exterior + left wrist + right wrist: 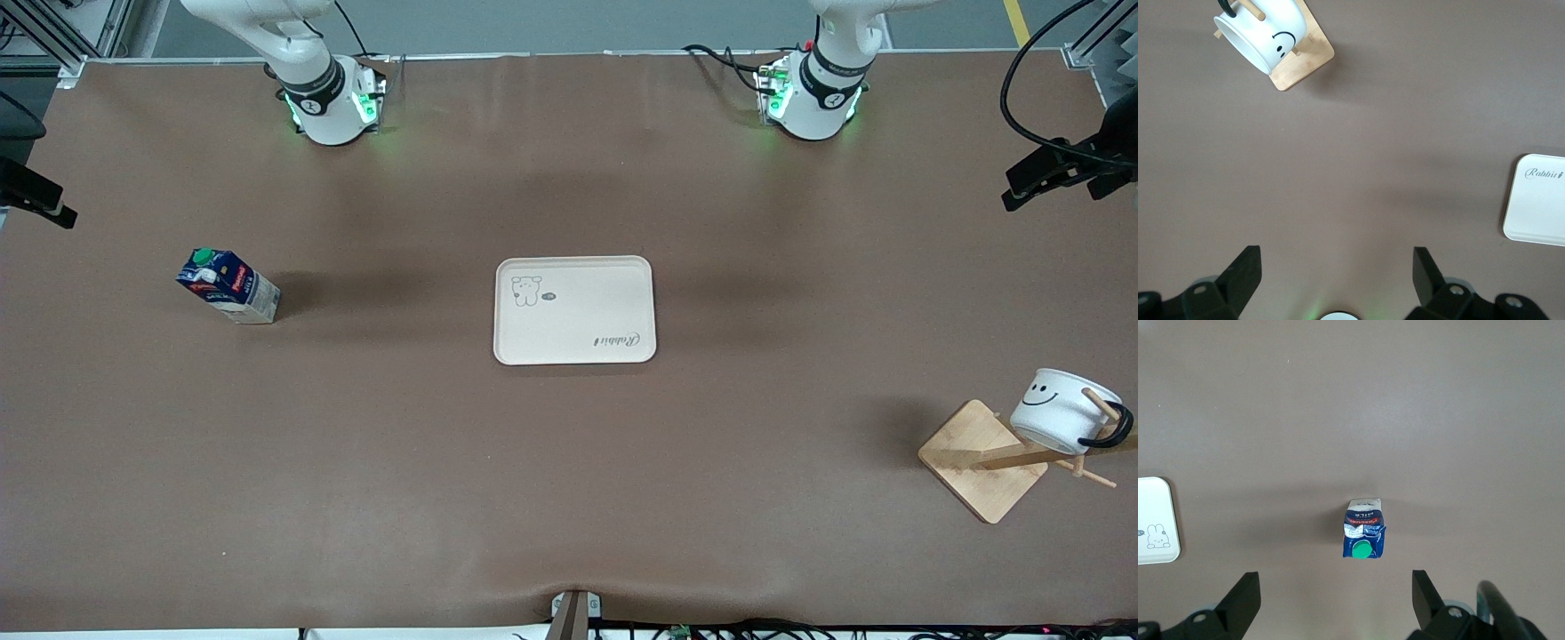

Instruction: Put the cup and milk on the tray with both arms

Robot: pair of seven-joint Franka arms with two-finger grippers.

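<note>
Nearest the camera, the small white smiley cup (1062, 409) hangs on a bamboo rack (982, 460) at the left arm's end. The left gripper (1337, 267) hovers fingers wide; the right gripper (1336, 587), equally wide, overlooks the upright blue-white milk carton (228, 286). The cream rectangular tray (574, 309) sits between them, bare on the counter (569, 489).

1. The table (569, 462) is covered in plain brown sheeting.
2. The tray (574, 310) lies flat at the middle.
3. The milk (228, 286) stands upright toward the right arm's end.
4. A bamboo rack (982, 460) sits toward the left arm's end, nearer the front camera than the tray, with the cup (1060, 411) hung on a peg.
</note>
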